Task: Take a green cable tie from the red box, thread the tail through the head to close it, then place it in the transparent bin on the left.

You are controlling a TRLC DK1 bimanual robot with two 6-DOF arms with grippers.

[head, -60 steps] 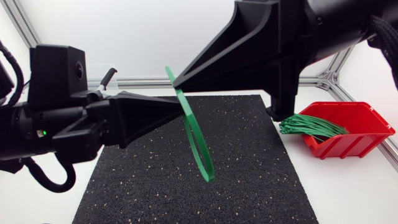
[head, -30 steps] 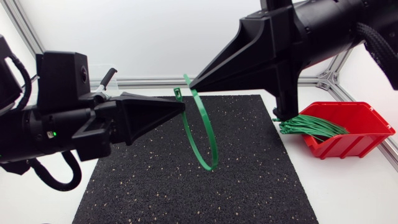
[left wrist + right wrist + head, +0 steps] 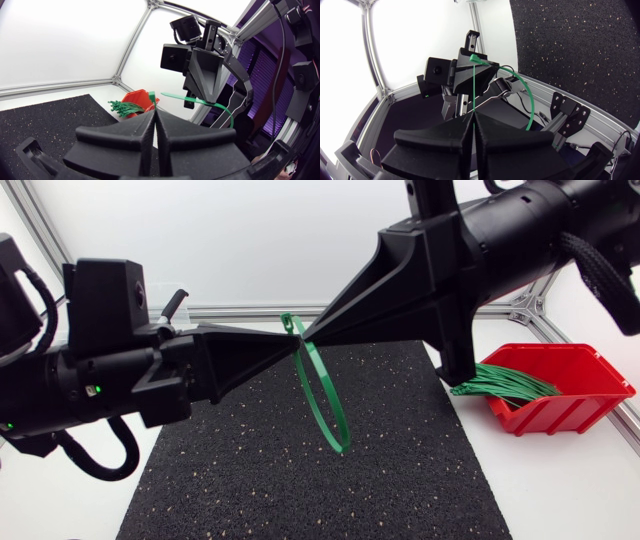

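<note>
Cable tie pinched by closed left claw and right claw.

Your right gripper is pinching the green cable tie, which is running ahead to your left gripper and looping beside it.
</note>
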